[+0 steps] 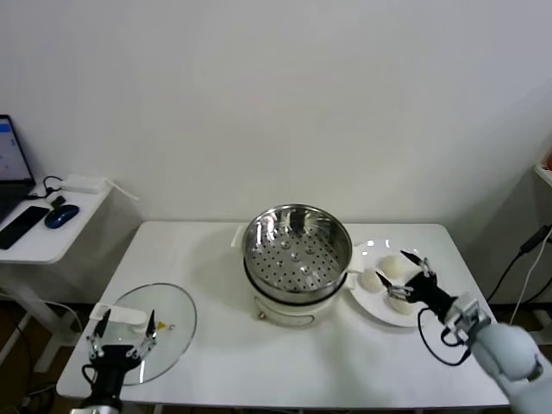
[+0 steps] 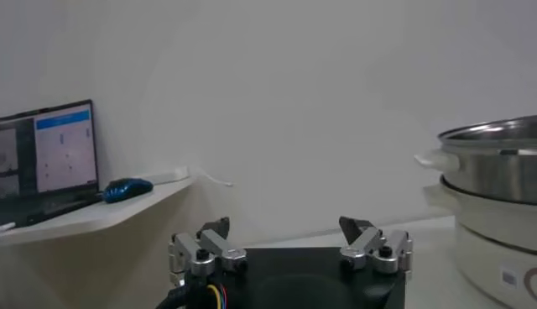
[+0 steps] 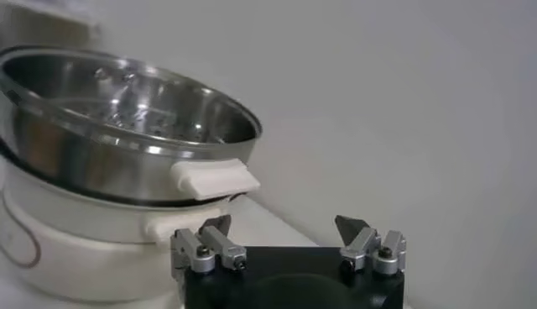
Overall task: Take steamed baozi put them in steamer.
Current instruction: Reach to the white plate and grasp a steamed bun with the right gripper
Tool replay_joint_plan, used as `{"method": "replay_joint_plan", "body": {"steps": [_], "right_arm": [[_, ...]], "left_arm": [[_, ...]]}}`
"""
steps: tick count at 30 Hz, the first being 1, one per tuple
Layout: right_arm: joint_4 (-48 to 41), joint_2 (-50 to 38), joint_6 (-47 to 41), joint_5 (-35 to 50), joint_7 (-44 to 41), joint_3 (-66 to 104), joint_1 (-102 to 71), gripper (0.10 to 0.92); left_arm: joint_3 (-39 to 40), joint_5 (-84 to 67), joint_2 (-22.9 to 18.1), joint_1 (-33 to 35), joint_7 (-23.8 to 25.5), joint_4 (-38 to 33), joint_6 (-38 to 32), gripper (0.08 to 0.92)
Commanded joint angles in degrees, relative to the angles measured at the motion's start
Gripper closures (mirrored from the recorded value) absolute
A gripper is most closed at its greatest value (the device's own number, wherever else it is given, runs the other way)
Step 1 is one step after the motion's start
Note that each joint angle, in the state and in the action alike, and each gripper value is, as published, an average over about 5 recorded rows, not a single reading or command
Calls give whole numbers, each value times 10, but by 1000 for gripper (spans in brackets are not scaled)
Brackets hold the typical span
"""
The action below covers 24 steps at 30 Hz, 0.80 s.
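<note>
With its jaws spread wide and holding nothing, the right gripper (image 1: 407,272) hovers over the white plate (image 1: 373,309) where 3 visible steamed baozi (image 1: 372,280) lie beneath and beside its fingertips, the empty steamer (image 1: 297,252) close by, while the left gripper (image 1: 123,333), also wide open, waits above the glass lid (image 1: 172,315).

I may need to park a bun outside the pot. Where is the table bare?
Bare tabletop runs along the near edge, between the glass lid and the plate, in front of the steamer. The far-left strip behind the lid is bare too. Crowded: the plate, with the baozi and the open right end effector.
</note>
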Motion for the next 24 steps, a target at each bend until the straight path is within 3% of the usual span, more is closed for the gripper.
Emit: {"method": "replay_joint_plan", "body": {"steps": [1,5,11,24], "right_arm": [[-182,-78,32,-59,-267,-336,421,203],[-255,-41,56,-72,-335,-535,616,203],[-338,19,98,-122,-386,-700,741,203],[-460,126,135,-313,-377,-626,665,203]], "left_arm": [[3,0,3,-10,1,3,3,177],[3,-1,4,-14,0,6,6,177],[2,-2,6,-15,0,6,8,177],[-2,-6,8,-20,-5,8,14,177]]}}
